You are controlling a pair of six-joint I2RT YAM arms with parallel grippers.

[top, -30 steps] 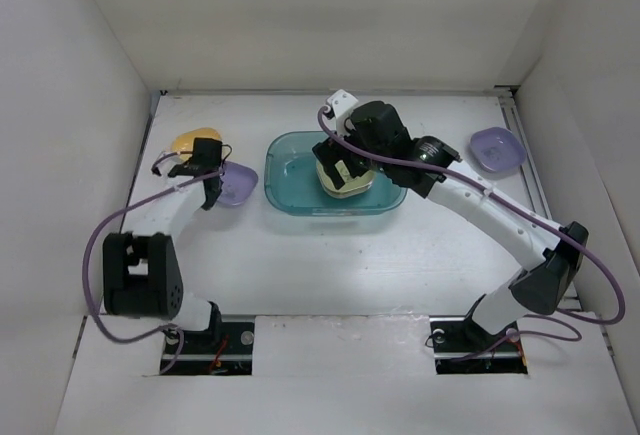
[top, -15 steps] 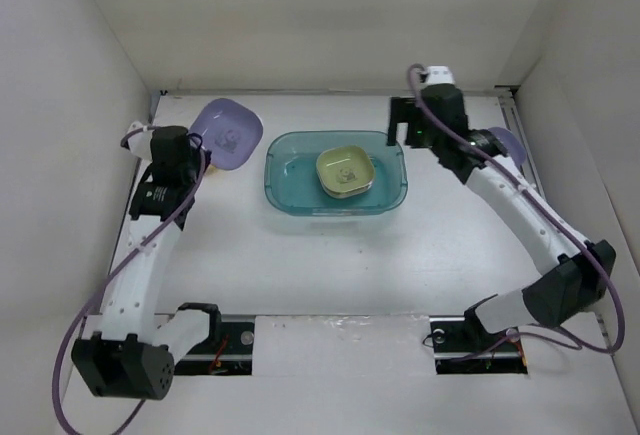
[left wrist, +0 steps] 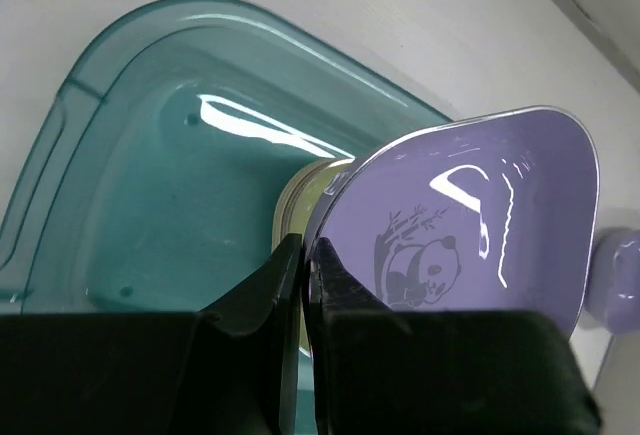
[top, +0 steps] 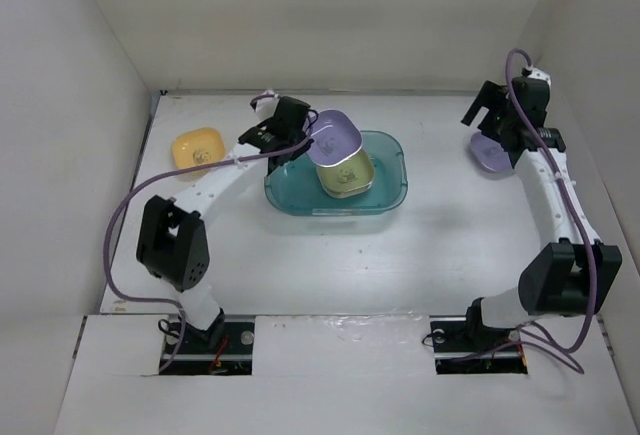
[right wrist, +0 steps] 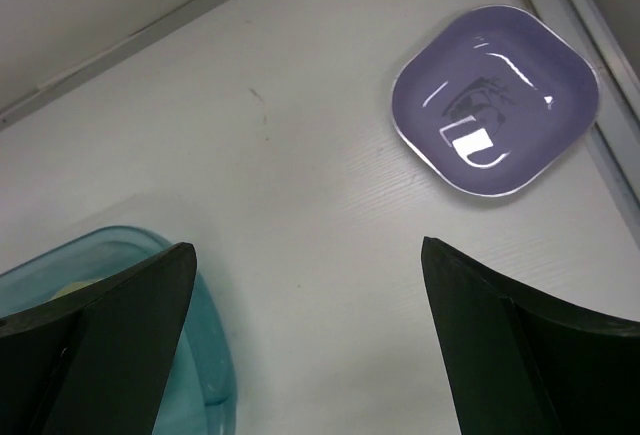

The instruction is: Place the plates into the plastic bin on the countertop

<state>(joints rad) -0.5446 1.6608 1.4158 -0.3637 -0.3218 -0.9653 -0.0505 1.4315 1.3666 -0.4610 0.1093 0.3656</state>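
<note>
Nearest, the flat white matte countertop (top: 400, 255). Further back, at its middle, the translucent teal rounded-rectangular plastic bin (top: 300, 198), with a pale green rounded-square plastic plate (top: 347, 177) lying flat inside, near the centre. Just beyond, over the bin's far left part, the left gripper (left wrist: 303, 265), fingers pinched tight on the edge of a lavender rounded-square plastic plate with a panda print (left wrist: 470, 205). Held tilted above the bin, partly over the pale green plate; impossible to tell whether the two touch. Left of the bin and apart from it, a yellow rounded-square plastic plate (top: 196, 147) flat on the countertop. Far right, the right gripper (right wrist: 305, 335), fingers spread wide and holding nothing, above the countertop near a second lavender plate (right wrist: 495, 100) lying flat close to the right wall (top: 590, 75).
</note>
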